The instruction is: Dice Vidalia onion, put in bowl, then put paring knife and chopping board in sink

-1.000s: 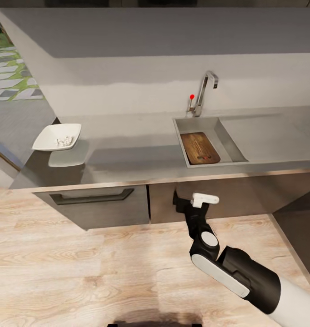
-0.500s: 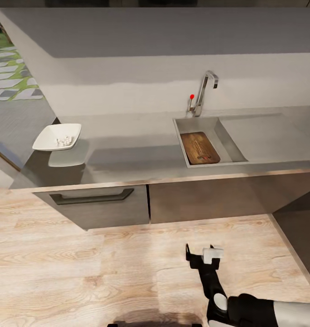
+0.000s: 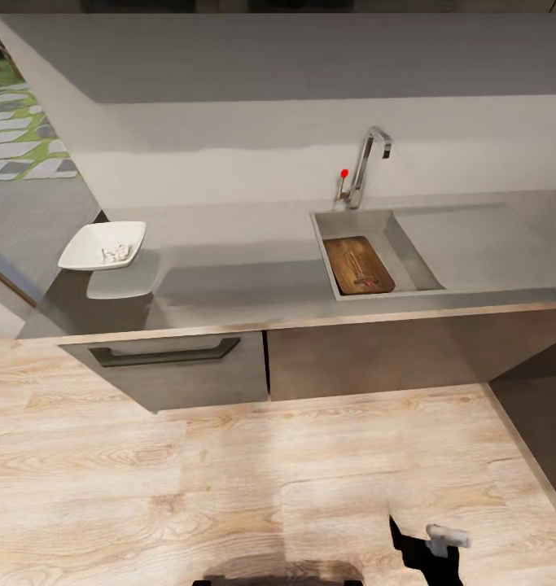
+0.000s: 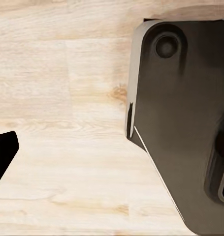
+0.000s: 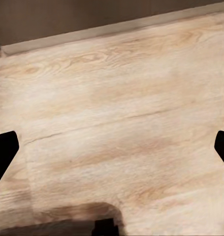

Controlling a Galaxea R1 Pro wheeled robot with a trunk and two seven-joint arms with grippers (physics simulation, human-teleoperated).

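Note:
The chopping board [image 3: 358, 264] lies flat inside the sink [image 3: 408, 259]. The paring knife [image 3: 364, 281] rests on it, its reddish handle at the board's near end. At the countertop's [image 3: 245, 281] left end stands the white bowl [image 3: 102, 245], holding small pale pieces of diced onion [image 3: 113, 253]. My right gripper [image 3: 428, 547] hangs low over the wooden floor, well short of the counter. In the right wrist view this gripper [image 5: 112, 147] is open, with bare floor between its fingertips [image 5: 3, 152]. My left gripper [image 4: 112, 152] is open over the floor beside my dark base [image 4: 185, 123].
The chrome tap [image 3: 367, 163] with its red knob stands behind the basin, and the flat drainboard [image 3: 481, 244] lies to the right. Dark cabinets with a drawer handle [image 3: 168, 354] front the counter. Wooden floor [image 3: 229, 488] spreads between me and the cabinets.
My right arm has drawn back and down from the cabinet front to the bottom edge of the head view. The board, knife and bowl have not moved.

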